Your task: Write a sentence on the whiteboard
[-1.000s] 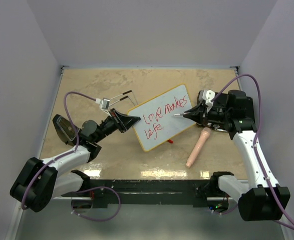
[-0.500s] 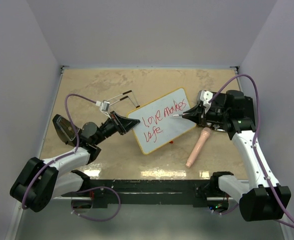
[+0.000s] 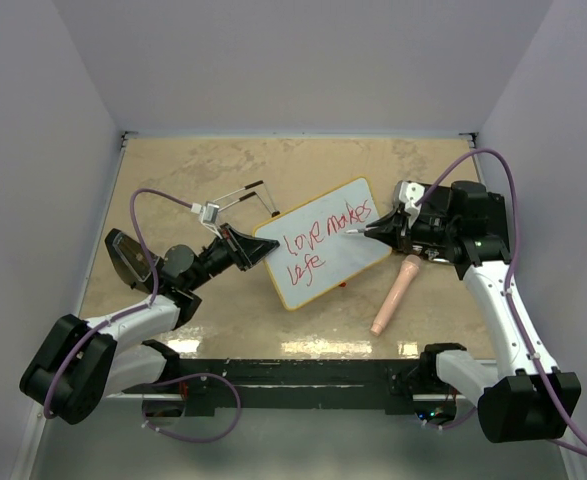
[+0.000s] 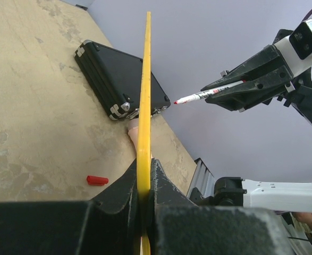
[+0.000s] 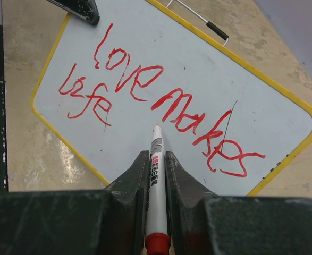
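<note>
From above, the whiteboard (image 3: 338, 262) sits a little lower and closer to the arm bases than a second ago. Over the last half second it has barely moved. The left hand (image 3: 258, 250) has shifted with it and is clamped on the whiteboard's short edge. At the opposite end, the right hand (image 3: 381, 228) is closed on a marker (image 3: 358, 231), whose tip is over the whiteboard just under the red sentence (image 3: 323, 235). A pink tapered handle (image 3: 395, 292) lies beside the whiteboard's right-arm end, and a red cap (image 3: 344, 285) peeks out from under its near edge. A wire stand (image 3: 235, 197) lies beyond the clamped corner. The desk (image 3: 173, 165) is mottled tan, with pale walls on three sides.

The left wrist view shows the whiteboard (image 4: 144, 106) edge-on as a yellow rim, held upright between the left hand's (image 4: 143, 186) two fingers. The marker (image 4: 206, 94) in the right hand (image 4: 251, 79) points at the whiteboard's face, and a gap shows at its tip. A black case (image 4: 113, 74) lies behind the whiteboard, and the red cap (image 4: 97, 180) lies on the desk (image 4: 33, 106) on the whiteboard's back side.

The right wrist view shows the right hand (image 5: 157, 159) pinching the marker (image 5: 157, 180). Its tip is below "makes" in the sentence (image 5: 161, 90), which reads "love makes" over "life" on the whiteboard (image 5: 251, 101).
</note>
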`<state>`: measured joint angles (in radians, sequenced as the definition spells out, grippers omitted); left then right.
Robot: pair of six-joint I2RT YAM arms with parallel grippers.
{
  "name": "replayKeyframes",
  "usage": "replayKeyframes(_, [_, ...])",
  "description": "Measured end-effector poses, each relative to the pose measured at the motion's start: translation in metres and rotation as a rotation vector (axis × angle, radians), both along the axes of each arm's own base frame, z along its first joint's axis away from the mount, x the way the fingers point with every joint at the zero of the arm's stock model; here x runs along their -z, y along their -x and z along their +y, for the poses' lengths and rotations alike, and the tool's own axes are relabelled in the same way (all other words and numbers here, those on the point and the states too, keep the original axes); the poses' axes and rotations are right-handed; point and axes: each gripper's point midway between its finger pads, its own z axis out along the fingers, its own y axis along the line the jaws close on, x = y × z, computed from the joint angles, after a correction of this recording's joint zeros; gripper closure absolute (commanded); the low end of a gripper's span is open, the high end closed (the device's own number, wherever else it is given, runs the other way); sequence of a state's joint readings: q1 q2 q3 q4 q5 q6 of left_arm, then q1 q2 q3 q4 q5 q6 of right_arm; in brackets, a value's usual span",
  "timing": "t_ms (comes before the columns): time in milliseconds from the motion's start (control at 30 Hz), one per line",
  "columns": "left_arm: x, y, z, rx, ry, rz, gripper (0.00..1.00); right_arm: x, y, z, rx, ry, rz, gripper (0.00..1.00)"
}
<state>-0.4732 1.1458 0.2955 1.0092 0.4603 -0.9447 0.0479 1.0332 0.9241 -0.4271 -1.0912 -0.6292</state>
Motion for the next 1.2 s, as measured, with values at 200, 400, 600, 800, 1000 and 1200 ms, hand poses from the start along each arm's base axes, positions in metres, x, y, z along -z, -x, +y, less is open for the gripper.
replayKeyframes(200, [0.0, 0.0, 0.0, 0.0, 0.004, 0.006, 1.0, 0.007, 0.008, 0.011, -0.045, 0.029, 0.006, 1.0])
replayKeyframes(400, [0.002, -0.002, 0.0, -0.006, 0.018, 0.033, 1.0, 0.019, 0.017, 0.037, -0.118, 0.082, 0.016, 1.0])
replayKeyframes(600, [0.002, -0.008, 0.003, -0.042, 0.036, 0.061, 1.0, 0.024, 0.018, 0.049, -0.131, 0.128, 0.005, 1.0])
replayKeyframes(800, [0.002, -0.014, 0.006, -0.081, 0.048, 0.076, 1.0, 0.027, 0.01, 0.043, -0.083, 0.162, -0.005, 1.0])
replayKeyframes(1000, [0.001, -0.015, 0.007, -0.089, 0.053, 0.08, 1.0, 0.027, 0.0, 0.039, -0.03, 0.176, -0.014, 1.0])
replayKeyframes(1200, [0.001, -0.014, 0.006, -0.085, 0.059, 0.087, 1.0, 0.023, -0.006, 0.04, -0.004, 0.166, -0.022, 1.0])
